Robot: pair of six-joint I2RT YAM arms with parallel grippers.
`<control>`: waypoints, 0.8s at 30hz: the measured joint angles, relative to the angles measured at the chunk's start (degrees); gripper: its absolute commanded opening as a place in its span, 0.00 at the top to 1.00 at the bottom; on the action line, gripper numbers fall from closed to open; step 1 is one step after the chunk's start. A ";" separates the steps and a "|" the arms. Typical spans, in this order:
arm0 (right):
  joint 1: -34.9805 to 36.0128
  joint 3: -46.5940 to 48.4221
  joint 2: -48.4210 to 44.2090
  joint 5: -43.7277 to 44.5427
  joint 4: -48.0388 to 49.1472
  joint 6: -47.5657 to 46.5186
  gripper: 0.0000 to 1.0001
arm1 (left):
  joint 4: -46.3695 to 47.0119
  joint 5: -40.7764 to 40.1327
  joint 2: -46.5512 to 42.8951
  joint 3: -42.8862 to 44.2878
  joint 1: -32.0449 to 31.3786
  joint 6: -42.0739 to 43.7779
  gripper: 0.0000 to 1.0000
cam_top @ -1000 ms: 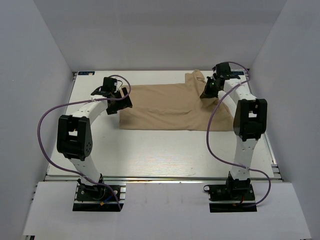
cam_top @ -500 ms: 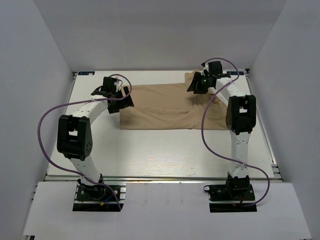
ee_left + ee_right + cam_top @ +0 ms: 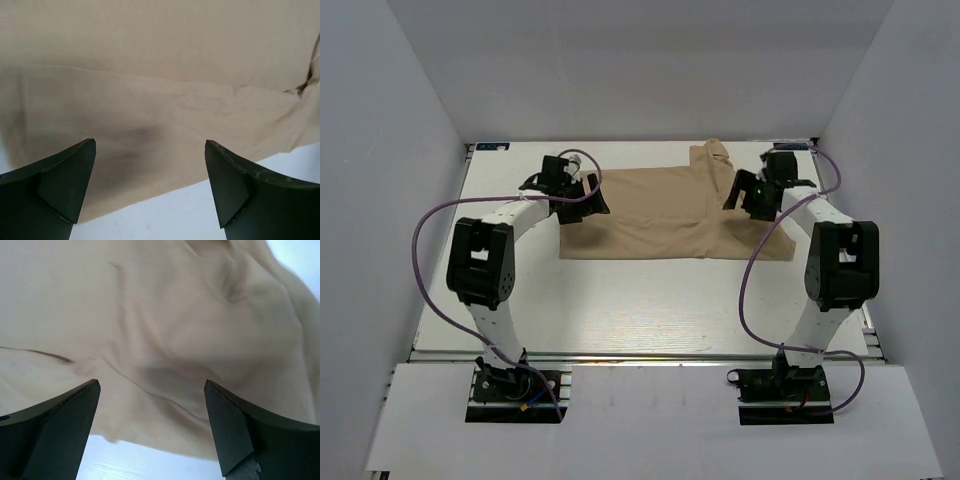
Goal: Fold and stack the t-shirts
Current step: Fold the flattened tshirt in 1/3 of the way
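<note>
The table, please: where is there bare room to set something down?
Free: the wide white table strip between the t-shirt and the arm bases. Crowded: the far half, with t-shirt, left gripper and right gripper.

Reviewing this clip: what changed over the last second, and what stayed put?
The right gripper opened, letting go of the t-shirt near its far right sleeve, then drew back to the right and toward its base. The left gripper shifted right over the t-shirt's left edge, open throughout. The t-shirt's body stayed spread flat on the table.
</note>
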 measured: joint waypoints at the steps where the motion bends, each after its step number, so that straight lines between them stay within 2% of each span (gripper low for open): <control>1: -0.87 -2.29 -0.87 0.94 0.15 0.44 0.10 | 0.31 0.55 1.44 0.33 -0.44 -0.02 0.00; 6: -4.17 -10.54 -1.20 2.91 -1.07 2.58 0.10 | 0.52 1.97 6.60 -0.52 -2.12 0.20 0.00; 10: -4.55 -14.69 -3.48 2.82 0.35 3.96 0.10 | 2.47 2.43 3.50 -5.25 -2.12 -0.28 0.00; 14: -4.20 -24.39 -11.98 2.51 0.83 6.78 0.10 | 2.32 1.75 -3.06 -13.38 -2.14 -1.38 0.00; 18: -3.89 -35.63 -24.59 1.22 -4.35 9.70 0.10 | -3.63 0.37 -11.26 -20.87 -2.38 -2.43 0.00; 21: -3.39 -38.42 -30.75 1.62 -11.58 9.44 0.10 | -10.27 -1.53 -15.78 -22.95 -2.62 -2.64 0.00; 24: -3.08 -36.76 -34.80 1.79 -16.74 8.15 0.10 | -13.62 -3.26 -18.64 -21.55 -2.69 -2.45 0.00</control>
